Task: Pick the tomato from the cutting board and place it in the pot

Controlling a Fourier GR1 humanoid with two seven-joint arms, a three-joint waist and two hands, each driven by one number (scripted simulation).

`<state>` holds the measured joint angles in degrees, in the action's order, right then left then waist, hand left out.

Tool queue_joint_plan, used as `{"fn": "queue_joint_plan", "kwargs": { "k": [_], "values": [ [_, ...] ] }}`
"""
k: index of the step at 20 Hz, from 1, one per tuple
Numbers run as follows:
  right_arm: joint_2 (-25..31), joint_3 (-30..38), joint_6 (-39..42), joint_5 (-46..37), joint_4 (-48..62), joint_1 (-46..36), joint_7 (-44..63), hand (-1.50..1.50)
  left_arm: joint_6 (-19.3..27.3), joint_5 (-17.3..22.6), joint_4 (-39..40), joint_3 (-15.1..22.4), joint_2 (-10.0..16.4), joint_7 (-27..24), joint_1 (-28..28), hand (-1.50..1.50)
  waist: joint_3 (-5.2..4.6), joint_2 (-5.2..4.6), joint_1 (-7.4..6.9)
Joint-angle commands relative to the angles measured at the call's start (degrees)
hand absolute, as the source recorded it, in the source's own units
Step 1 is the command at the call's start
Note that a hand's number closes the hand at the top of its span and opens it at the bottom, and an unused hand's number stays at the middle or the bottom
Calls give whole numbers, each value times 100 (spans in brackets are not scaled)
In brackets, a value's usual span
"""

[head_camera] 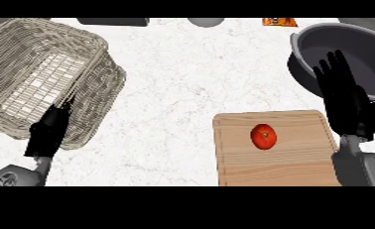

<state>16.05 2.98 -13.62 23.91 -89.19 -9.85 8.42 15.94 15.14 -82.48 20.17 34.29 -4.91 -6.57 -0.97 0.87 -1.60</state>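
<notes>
Sitting near the middle of the cutting board (pixel 293 168), the tomato (pixel 264 137) lay untouched while the right hand (pixel 344 96) hung open, fingers straight, over the pot (pixel 330 42) rim, and the left hand (pixel 47 130) rested open against the basket (pixel 44 69).

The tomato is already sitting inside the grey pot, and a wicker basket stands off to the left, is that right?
Not quite. The head view shows the tomato lying on the wooden cutting board, not inside the grey pot, which stands at the upper right. The wicker basket does stand off to the left.
</notes>
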Motion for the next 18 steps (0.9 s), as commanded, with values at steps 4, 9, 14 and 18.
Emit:
{"fn": "queue_joint_plan", "kwargs": {
  "k": [4,9,14,18],
  "values": [
    [790,455,1620,-4,-1068,-156,-2106,150,536,286,-340,-343,-609,-241,136,0,117,49,257],
    [1201,1177,703,-1519,-418,644,-3268,-150,943,391,-695,-267,-1286,-407,388,0,107,-90,356],
    [497,661,1588,-1437,-748,1466,-5640,-150,1011,263,-924,-197,-1365,-399,481,0,119,-55,347],
    [460,591,1841,-1767,-814,2210,-6695,-150,1082,176,-806,-201,-1537,-579,512,0,99,-72,423]
  ]
}}
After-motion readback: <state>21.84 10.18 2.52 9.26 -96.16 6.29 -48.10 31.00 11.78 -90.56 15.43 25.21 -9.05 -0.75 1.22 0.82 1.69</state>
